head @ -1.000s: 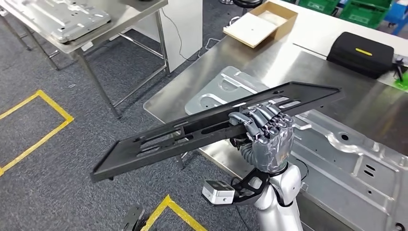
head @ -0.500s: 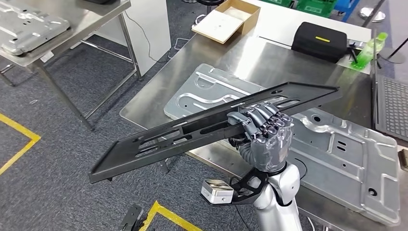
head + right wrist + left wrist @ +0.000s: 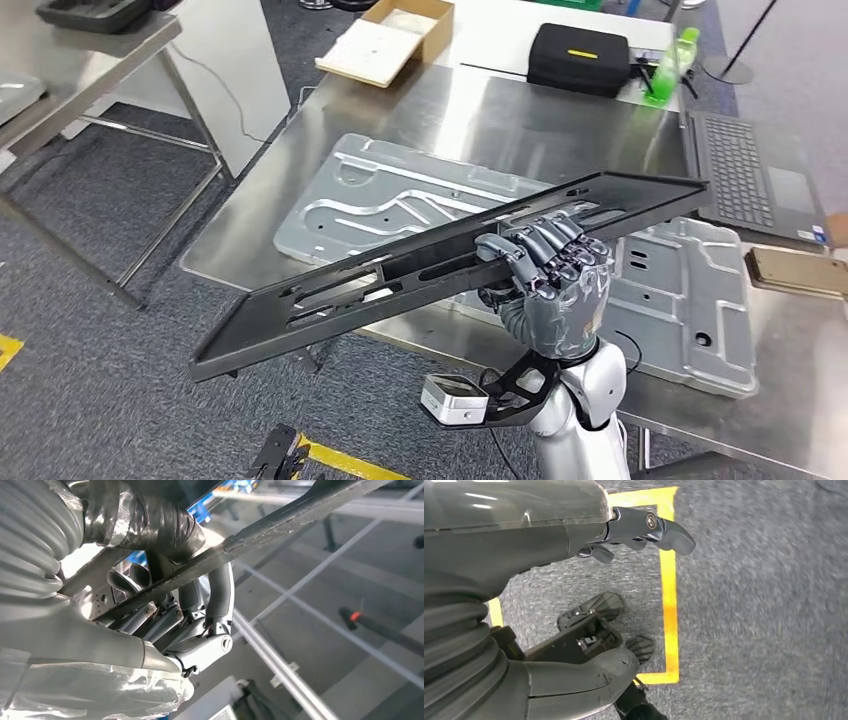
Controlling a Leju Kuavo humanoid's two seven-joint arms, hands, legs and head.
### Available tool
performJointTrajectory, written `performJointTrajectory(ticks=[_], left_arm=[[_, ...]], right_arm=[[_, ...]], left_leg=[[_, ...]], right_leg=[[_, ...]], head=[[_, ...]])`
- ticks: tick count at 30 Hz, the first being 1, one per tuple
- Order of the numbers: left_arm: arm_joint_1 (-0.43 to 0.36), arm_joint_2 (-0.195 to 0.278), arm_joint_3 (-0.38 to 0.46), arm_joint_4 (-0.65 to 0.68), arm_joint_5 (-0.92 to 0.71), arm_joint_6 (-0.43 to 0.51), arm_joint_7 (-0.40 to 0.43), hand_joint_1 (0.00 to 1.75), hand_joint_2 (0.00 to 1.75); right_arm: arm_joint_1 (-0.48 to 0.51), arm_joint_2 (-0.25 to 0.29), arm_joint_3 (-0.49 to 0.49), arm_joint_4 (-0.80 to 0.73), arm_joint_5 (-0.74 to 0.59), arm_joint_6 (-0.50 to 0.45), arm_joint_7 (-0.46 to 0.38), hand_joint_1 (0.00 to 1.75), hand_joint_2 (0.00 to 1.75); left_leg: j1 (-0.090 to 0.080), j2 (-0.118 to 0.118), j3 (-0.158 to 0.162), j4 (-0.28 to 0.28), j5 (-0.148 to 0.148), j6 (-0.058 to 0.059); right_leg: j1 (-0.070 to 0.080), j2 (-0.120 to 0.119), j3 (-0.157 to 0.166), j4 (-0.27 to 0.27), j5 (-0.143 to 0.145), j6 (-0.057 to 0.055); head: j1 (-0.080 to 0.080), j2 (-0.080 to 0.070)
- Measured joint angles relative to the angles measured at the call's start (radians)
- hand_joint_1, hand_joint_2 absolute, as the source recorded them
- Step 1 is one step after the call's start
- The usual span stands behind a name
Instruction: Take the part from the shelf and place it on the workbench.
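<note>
Right hand [image 3: 548,290] grips the long black part [image 3: 440,268], held tilted above the near edge of the steel bench [image 3: 560,110]
Against the earlier pictures the whole view has swung: bench and silver stamped panel [image 3: 420,205] now sit more squarely ahead, and a keyboard [image 3: 745,170] and a phone [image 3: 795,270] appear at 3 o'clock, while part and hand keep their place in the picture. The right wrist view shows the fingers [image 3: 220,595] wrapped over the part's edge [image 3: 280,522] from beneath; the left wrist view shows the left hand [image 3: 574,595] over grey carpet with yellow floor tape [image 3: 668,580], fingers loosely apart, holding nothing
</note>
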Motion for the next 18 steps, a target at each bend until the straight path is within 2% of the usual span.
performJointTrajectory(ticks=[2, 3, 4, 5, 6, 8, 9, 10, 13, 15, 17, 18], left_arm=[[0.002, 0.000, 0.000, 0.000, 0.000, 0.000, -0.001, 0.00, 1.75], [0.004, 0.000, 0.000, 0.000, 0.000, 0.000, -0.001, 0.00, 1.75], [0.006, 0.000, 0.001, 0.000, 0.000, 0.000, -0.001, 0.00, 1.75], [0.007, 0.000, 0.001, 0.000, -0.001, 0.000, -0.001, 0.00, 1.75], [0.007, 0.001, 0.001, 0.000, -0.001, 0.000, -0.001, 0.00, 1.75], [0.005, 0.002, 0.001, 0.000, -0.001, 0.000, -0.002, 0.00, 1.75], [0.003, 0.003, 0.001, 0.000, -0.002, 0.000, -0.002, 0.00, 1.75], [0.001, 0.004, 0.001, 0.000, -0.003, 0.001, -0.002, 0.00, 1.75], [-0.005, 0.003, 0.001, 0.000, -0.008, 0.002, -0.002, 0.00, 1.75], [-0.008, 0.002, 0.001, 0.000, -0.006, 0.004, -0.004, 0.00, 1.75], [-0.007, 0.002, 0.002, 0.000, -0.005, 0.005, -0.005, 0.00, 1.75], [-0.005, 0.003, 0.002, 0.000, -0.005, 0.006, -0.005, 0.00, 1.75]], right_arm=[[-0.001, 0.000, 0.000, 0.000, 0.000, 0.000, 0.000, 1.71, 1.75], [0.000, 0.001, 0.000, 0.000, 0.000, 0.000, 0.001, 1.71, 1.75], [0.001, 0.001, 0.000, 0.000, 0.000, 0.000, 0.001, 1.71, 1.75], [0.001, 0.001, 0.000, 0.001, 0.000, 0.000, 0.001, 1.71, 1.75], [0.002, 0.001, 0.000, 0.001, 0.000, 0.000, 0.001, 1.71, 1.75], [0.001, 0.001, 0.000, 0.001, 0.000, 0.000, 0.001, 1.71, 1.75], [0.001, 0.001, 0.000, 0.001, 0.001, 0.000, 0.004, 1.71, 1.75], [0.001, 0.001, 0.000, 0.001, 0.001, 0.000, 0.011, 1.71, 1.75], [-0.001, -0.005, 0.000, 0.011, -0.017, 0.000, 0.089, 1.71, 1.75], [-0.015, -0.024, 0.000, 0.035, -0.066, 0.000, 0.191, 1.71, 1.75], [-0.045, -0.064, 0.005, 0.083, -0.146, 0.005, 0.298, 1.71, 1.75], [-0.063, -0.090, 0.008, 0.112, -0.193, 0.016, 0.344, 1.71, 1.75]], left_leg=[[0.003, -0.051, -0.054, 0.117, -0.063, -0.003], [0.003, -0.060, -0.086, 0.182, -0.088, -0.004], [0.003, -0.063, -0.111, 0.227, -0.097, -0.005], [0.003, -0.064, -0.120, 0.236, -0.085, -0.005], [0.004, -0.065, -0.111, 0.208, -0.055, -0.005], [0.006, -0.082, -0.061, 0.082, 0.018, -0.001], [0.006, -0.092, -0.038, 0.027, 0.040, 0.002], [0.006, -0.100, -0.025, -0.007, 0.049, 0.005], [0.003, -0.099, -0.020, -0.025, 0.054, 0.020], [0.004, -0.093, -0.019, -0.033, 0.063, 0.035], [0.003, -0.085, -0.019, -0.038, 0.068, 0.044], [0.002, -0.081, -0.021, -0.038, 0.069, 0.045]], right_leg=[[-0.004, 0.022, 0.002, -0.003, 0.003, -0.007], [-0.003, 0.034, 0.001, -0.002, 0.003, -0.008], [-0.003, 0.048, 0.001, 0.000, 0.003, -0.008], [-0.002, 0.061, 0.001, 0.002, 0.002, -0.008], [-0.002, 0.075, 0.000, 0.005, 0.001, -0.007], [-0.003, 0.098, 0.000, 0.013, -0.002, -0.004], [-0.002, 0.108, -0.002, 0.019, -0.004, 0.000], [-0.002, 0.114, -0.006, 0.023, -0.005, 0.004], [-0.004, 0.124, -0.012, 0.022, -0.003, 0.021], [-0.003, 0.094, -0.023, 0.048, -0.023, 0.031], [-0.004, 0.047, -0.068, 0.148, -0.079, 0.041], [-0.005, 0.034, -0.099, 0.213, -0.109, 0.045]], head=[[0.000, 0.000], [0.000, 0.000], [0.000, 0.000], [0.000, 0.000], [-0.001, 0.000], [0.000, 0.000], [0.000, 0.000], [0.000, 0.000], [0.000, 0.000], [0.000, 0.000], [0.002, 0.000], [0.002, 0.000]])
